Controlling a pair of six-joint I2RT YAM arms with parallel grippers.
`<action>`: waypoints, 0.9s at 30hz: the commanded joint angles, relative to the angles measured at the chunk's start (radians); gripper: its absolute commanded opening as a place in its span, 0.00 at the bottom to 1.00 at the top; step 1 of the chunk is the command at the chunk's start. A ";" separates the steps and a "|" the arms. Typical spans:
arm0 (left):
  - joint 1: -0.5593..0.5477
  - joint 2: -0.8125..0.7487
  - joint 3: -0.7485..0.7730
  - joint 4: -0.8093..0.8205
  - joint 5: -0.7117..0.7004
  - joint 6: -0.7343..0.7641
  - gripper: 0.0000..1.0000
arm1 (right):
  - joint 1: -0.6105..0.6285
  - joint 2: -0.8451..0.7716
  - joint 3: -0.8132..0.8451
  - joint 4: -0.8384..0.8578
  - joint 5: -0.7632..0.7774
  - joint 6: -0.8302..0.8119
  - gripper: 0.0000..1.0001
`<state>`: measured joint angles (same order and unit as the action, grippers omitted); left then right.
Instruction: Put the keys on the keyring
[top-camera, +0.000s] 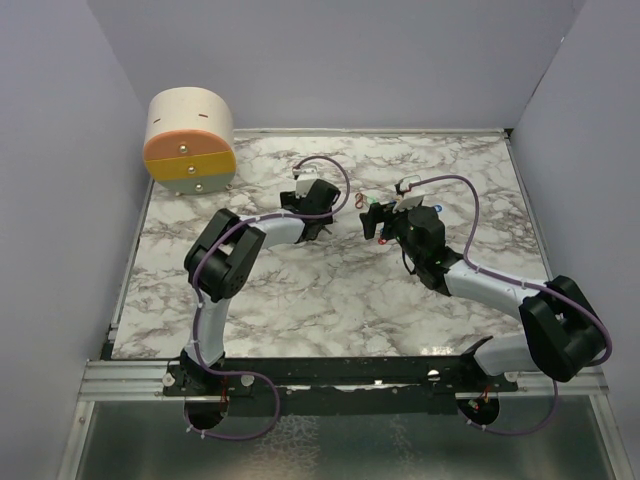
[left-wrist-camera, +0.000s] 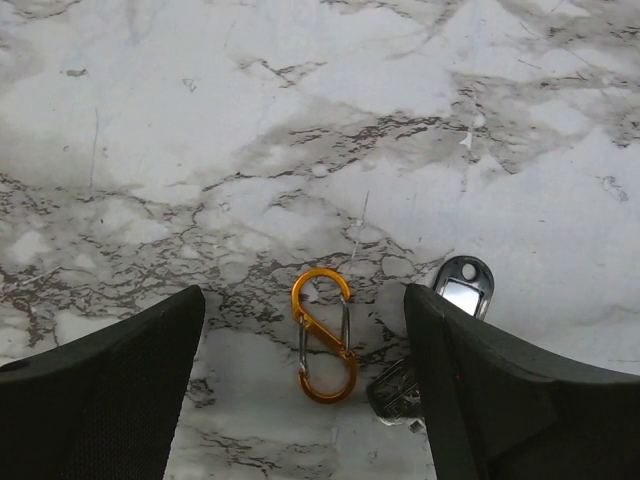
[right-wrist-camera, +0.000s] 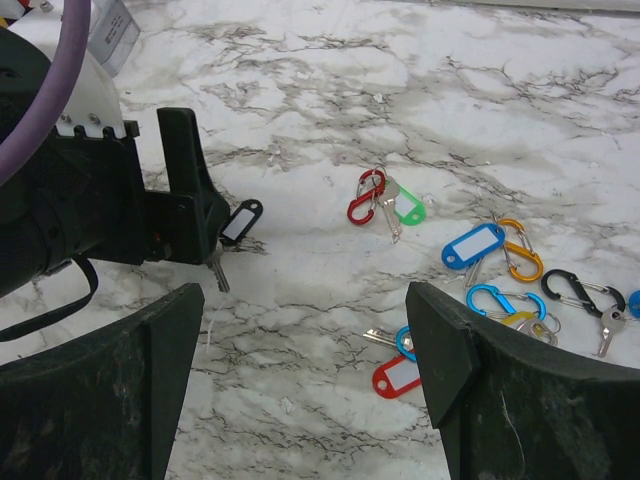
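The orange metal S-shaped keyring (left-wrist-camera: 323, 335) lies squarely between the left gripper's (left-wrist-camera: 305, 300) wide-spread, empty fingers (left-wrist-camera: 110, 400), its long axis running along their reach.

White marbled tabletop (top-camera: 330, 300); plain lavender walls (top-camera: 340, 60); soft even light.

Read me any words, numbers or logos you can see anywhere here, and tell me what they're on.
No text can be read anywhere.
blue key tag, red key tag, black key tag: label windows look blank.
white sticker, top left of the right wrist view: any print is too blurred to read.
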<state>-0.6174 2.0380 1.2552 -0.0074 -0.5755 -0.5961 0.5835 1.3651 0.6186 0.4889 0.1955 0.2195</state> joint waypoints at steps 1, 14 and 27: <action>-0.011 0.062 0.036 -0.032 0.080 0.050 0.83 | 0.005 0.012 0.002 0.027 0.023 -0.013 0.83; -0.029 0.060 0.022 -0.030 0.100 0.061 0.82 | 0.005 0.019 0.005 0.025 0.025 -0.011 0.83; -0.057 0.001 -0.079 -0.048 0.083 0.019 0.82 | 0.006 0.018 0.005 0.026 0.017 -0.006 0.83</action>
<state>-0.6567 2.0476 1.2461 0.0505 -0.5289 -0.5484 0.5835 1.3766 0.6186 0.4885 0.1955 0.2153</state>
